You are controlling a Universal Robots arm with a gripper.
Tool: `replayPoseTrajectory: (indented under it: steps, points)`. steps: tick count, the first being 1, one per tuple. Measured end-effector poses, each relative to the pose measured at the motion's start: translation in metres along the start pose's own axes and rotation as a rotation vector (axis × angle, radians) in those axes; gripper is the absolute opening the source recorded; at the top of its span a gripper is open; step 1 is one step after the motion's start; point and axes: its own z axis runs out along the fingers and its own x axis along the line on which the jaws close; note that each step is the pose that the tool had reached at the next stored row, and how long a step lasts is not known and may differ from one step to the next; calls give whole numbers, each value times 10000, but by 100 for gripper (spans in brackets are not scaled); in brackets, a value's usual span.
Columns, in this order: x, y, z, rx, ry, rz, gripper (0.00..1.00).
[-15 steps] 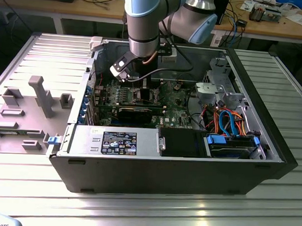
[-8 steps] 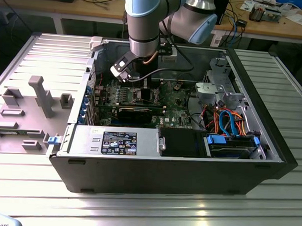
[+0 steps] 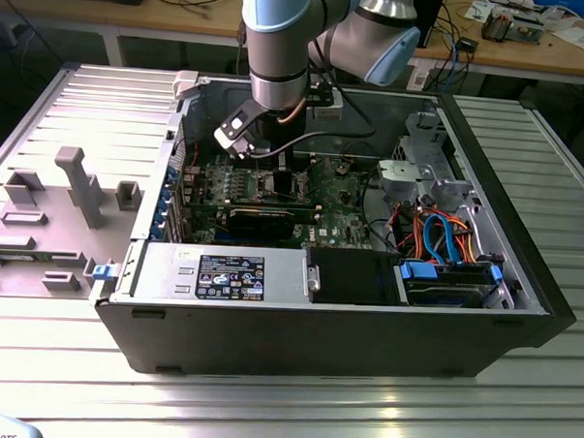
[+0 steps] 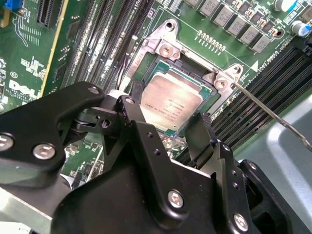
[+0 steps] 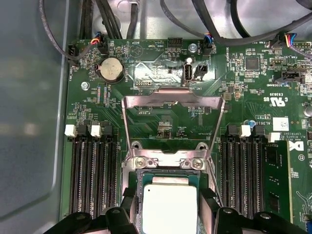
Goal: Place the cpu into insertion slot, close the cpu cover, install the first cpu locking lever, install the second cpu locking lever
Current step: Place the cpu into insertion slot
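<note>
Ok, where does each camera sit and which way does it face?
Exterior view: off the arm, looking down into the open computer case; arm and end effector show.
First wrist view: on the wrist, facing the motherboard; end effector at the cpu.
Second wrist view: on the wrist, angled at the insertion slot; end effector in front.
Both wrist views share the seated cpu.

A printed label [image 3: 229, 276] is lying on the silver power supply housing [image 3: 164, 272] along the front edge of the computer case [image 3: 315, 346], its lettering too small to make out. Faint dark print is showing on the cpu [image 4: 171, 105]. White lettering is running across the green circuit board [image 5: 146, 78].
</note>
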Motion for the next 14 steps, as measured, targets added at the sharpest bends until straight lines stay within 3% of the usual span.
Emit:
replayPoseTrajectory:
  steps: [14]
  points:
    - [-28,-7,-2,2,15,-135,62]
